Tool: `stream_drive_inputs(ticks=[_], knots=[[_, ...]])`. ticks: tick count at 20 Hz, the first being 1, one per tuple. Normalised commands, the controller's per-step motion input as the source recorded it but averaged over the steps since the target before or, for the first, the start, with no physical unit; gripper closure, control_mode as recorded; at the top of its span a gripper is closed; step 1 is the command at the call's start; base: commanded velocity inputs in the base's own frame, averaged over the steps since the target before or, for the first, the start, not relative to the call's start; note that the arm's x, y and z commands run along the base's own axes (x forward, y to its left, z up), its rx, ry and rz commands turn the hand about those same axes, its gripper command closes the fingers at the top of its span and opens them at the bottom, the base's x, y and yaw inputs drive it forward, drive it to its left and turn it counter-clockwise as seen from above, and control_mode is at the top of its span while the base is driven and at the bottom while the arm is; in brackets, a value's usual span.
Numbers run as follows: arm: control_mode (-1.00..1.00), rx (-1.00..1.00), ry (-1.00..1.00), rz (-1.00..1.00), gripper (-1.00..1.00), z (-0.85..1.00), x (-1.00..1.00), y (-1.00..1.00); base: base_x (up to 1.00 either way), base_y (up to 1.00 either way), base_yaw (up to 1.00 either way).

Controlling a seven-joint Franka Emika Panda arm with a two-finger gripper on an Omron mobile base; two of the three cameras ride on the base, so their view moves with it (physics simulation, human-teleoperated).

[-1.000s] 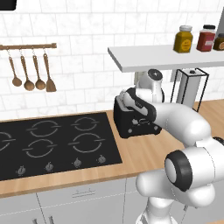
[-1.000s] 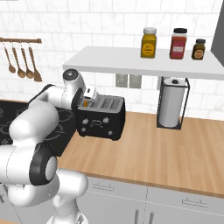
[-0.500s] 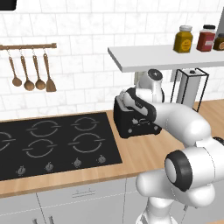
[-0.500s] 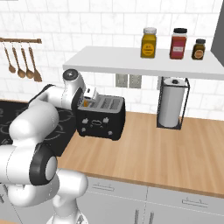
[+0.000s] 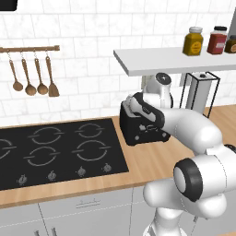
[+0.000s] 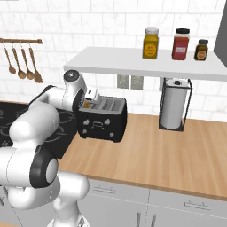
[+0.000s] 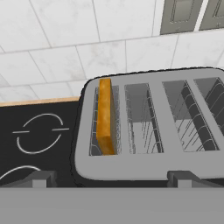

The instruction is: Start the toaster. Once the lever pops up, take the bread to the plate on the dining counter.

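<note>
Gripper (image 7: 112,180) hovers w/ jaws fully apart, empty, over toaster (image 6: 103,120) near worktop's hob-side end. Bread (image 7: 105,117) sits in end slot. Prob. best: straddle slice squarely, descend straight, avoid slot wires.

glossy black toaster (image 6: 102,123) with a matt grey top, on a smooth light wood counter (image 6: 168,155).

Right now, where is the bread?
In the hand view the bread stands upright in the toaster's slot nearest the stove, below the open gripper.

White arm (image 5: 184,122) over black toaster (image 5: 138,129), hob (image 5: 55,150) alongside
</note>
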Motion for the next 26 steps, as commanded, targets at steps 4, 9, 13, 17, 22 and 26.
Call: stream_drive_inputs(ticks=[4,9,13,17,22,26], knots=[[-1.00,0.00,0.00,0.00,-1.00,0.00,0.00,0.00,0.00,0.00,0.00],[-1.00,0.00,0.00,0.00,-1.00,0.00,0.00,0.00,0.00,0.00,0.00],[-1.00,0.00,0.00,0.00,-1.00,0.00,0.00,0.00,0.00,0.00,0.00],[-1.00,0.00,0.00,0.00,-1.00,0.00,0.00,0.00,0.00,0.00,0.00],[-1.00,0.00,0.00,0.00,-1.00,0.00,0.00,0.00,0.00,0.00,0.00],[-1.00,0.00,0.00,0.00,-1.00,0.00,0.00,0.00,0.00,0.00,0.00]])
